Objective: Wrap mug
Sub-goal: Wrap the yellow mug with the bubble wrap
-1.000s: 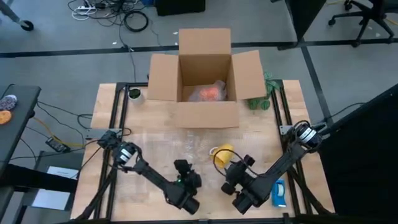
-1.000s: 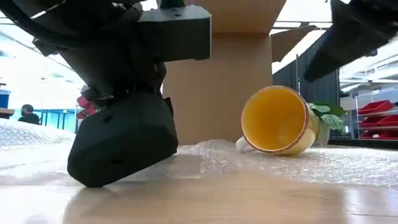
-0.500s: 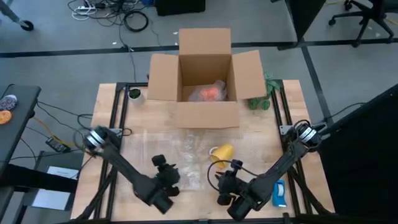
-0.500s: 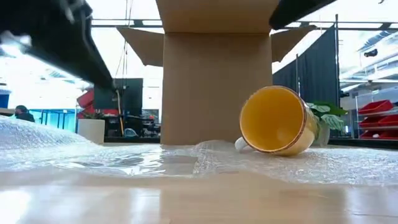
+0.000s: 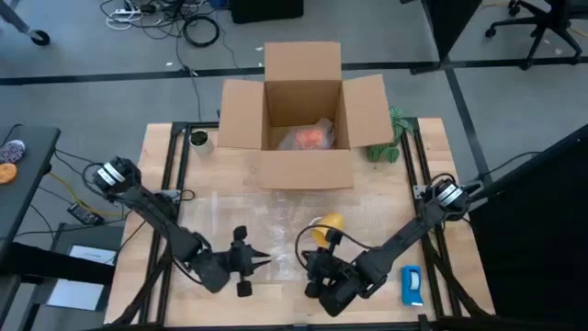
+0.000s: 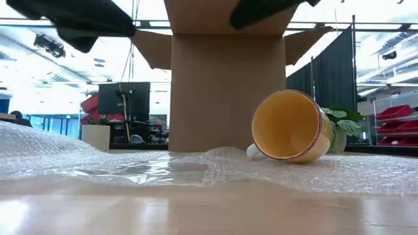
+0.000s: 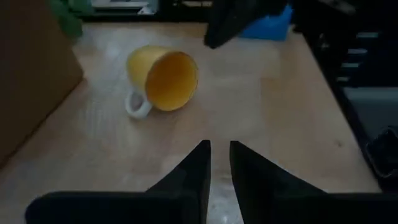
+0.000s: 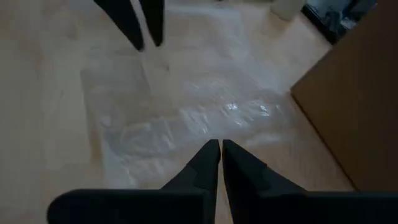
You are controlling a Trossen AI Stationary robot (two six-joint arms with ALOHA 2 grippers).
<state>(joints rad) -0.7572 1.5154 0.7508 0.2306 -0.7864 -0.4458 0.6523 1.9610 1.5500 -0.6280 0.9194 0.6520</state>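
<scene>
The yellow-orange mug (image 5: 327,227) lies on its side on the right part of a clear bubble-wrap sheet (image 5: 266,221), its mouth toward the table's near edge (image 6: 287,127) and its white handle on the sheet. My left gripper (image 7: 219,149) hovers left of the mug near the sheet's near edge, its fingers a narrow gap apart and pointing at the mug (image 7: 163,79). My right gripper (image 8: 219,146) hangs near the front edge below the mug, shut, pointing over the sheet (image 8: 186,118). In the low view both grippers stand well above the table.
An open cardboard box (image 5: 303,115) stands at the far middle with an orange bundle (image 5: 310,138) inside. A green plant (image 5: 390,138) is to its right, a small white pot (image 5: 200,140) to its left. A flat blue-and-white object (image 5: 412,285) lies near right.
Both grippers have risen from close above the table and gone toward the table's left edge, the left one farther. In the low view the left gripper has left the table top and now shows only at the upper edge. Mug and sheet have stayed put.
</scene>
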